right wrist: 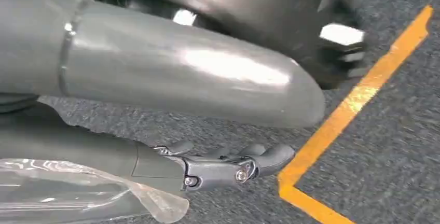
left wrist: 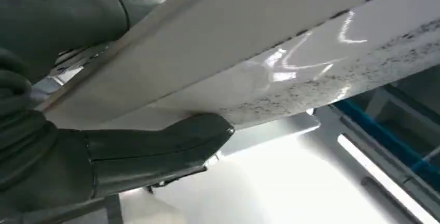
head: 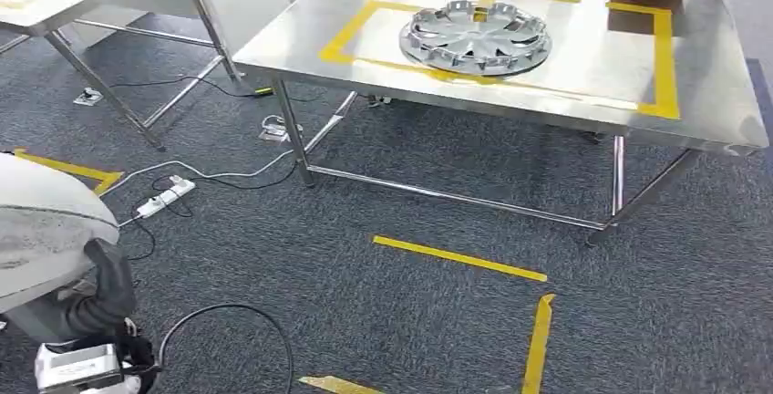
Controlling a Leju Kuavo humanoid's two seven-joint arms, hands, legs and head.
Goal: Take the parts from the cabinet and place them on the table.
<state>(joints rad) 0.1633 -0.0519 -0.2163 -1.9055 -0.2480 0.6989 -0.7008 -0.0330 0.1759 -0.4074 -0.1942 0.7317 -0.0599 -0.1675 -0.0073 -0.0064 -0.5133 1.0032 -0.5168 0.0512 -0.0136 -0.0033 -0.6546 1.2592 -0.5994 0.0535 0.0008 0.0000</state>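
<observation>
On the table (head: 711,102), near its front edge: hubcap (head: 475,36) inside the tape frame | left hand (left wrist: 78,146) grips a pale panel-like part (left wrist: 249,42) | right hand (right wrist: 223,167): fingers straight, holding nothing | step: carry | next: approach table, set part down.

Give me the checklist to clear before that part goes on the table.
1. Hold: left hand grips the white part, thumb under it, fingers over it: ok.
2. Landing spot: the wheel cover sits inside the yellow tape, with bare table to its right: ok.
3. Reach: table likely too far ahead: not ok.
4. Floor: power strip and cables lie left of the route: ok, but watch them.
5. Right hand: clear plastic beside it, whether held: cannot tell.
</observation>
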